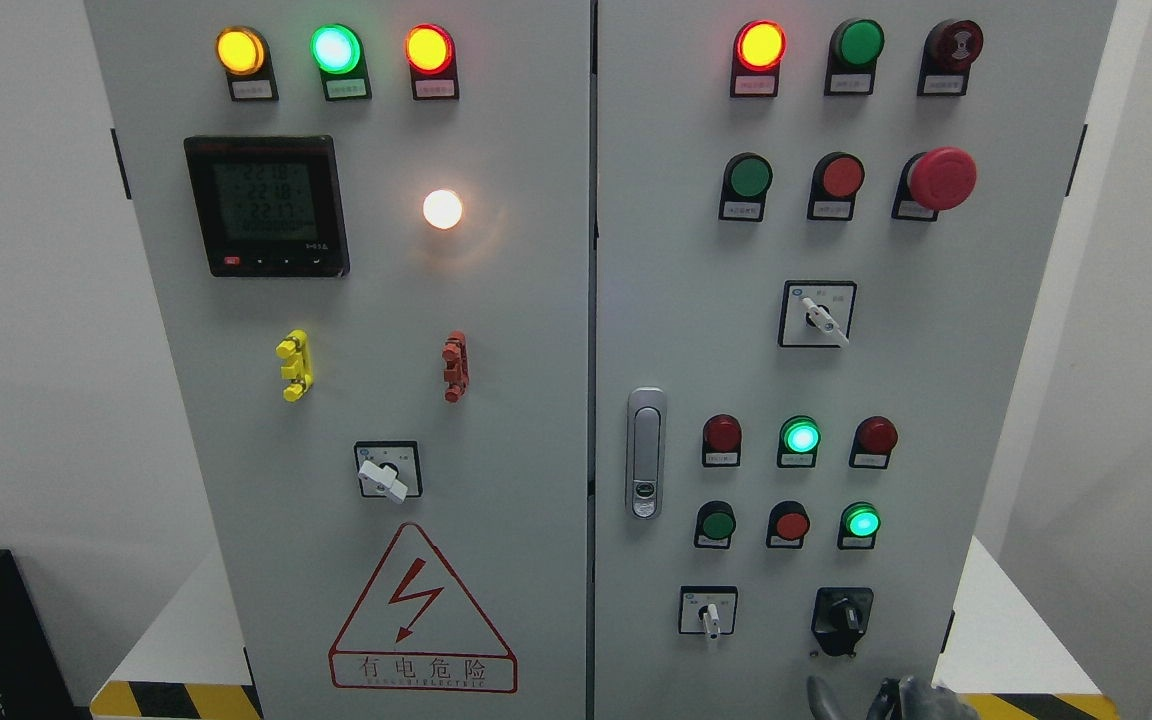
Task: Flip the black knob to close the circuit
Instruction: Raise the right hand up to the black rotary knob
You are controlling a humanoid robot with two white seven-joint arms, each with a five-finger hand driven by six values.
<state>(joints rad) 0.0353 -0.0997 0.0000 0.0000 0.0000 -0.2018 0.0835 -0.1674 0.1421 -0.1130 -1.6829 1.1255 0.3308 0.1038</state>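
A grey cabinet [496, 300] with two doors stands on a white table [1006, 630] whose front edge carries yellow and black stripes. The black knob [843, 613] sits low on the right door, near its bottom right corner, on a black plate, with its handle pointing about straight up. Just below it, at the bottom of the view, the dark fingertips [901, 697] of a hand [886, 700] poke up, apart from the knob and not touching it; I cannot tell which arm it belongs to, nor whether the fingers are open or closed, since only the tips show. Left of the knob is a small white switch [709, 612] on a white plate. Above these run two rows of round buttons and lamps, with two green lamps [801, 437] lit. Higher on the right door is another white switch [818, 314], then more buttons, a big red mushroom button [941, 178] and a lit red lamp [760, 45] at the top. A silver door handle [645, 452] sits at the right door's left edge. The left door carries three lit lamps along its top, a black meter [266, 205], a glowing white lamp [442, 209], a yellow clip [294, 366], a red clip [454, 366], a white switch [386, 472] and a red warning triangle [423, 610].
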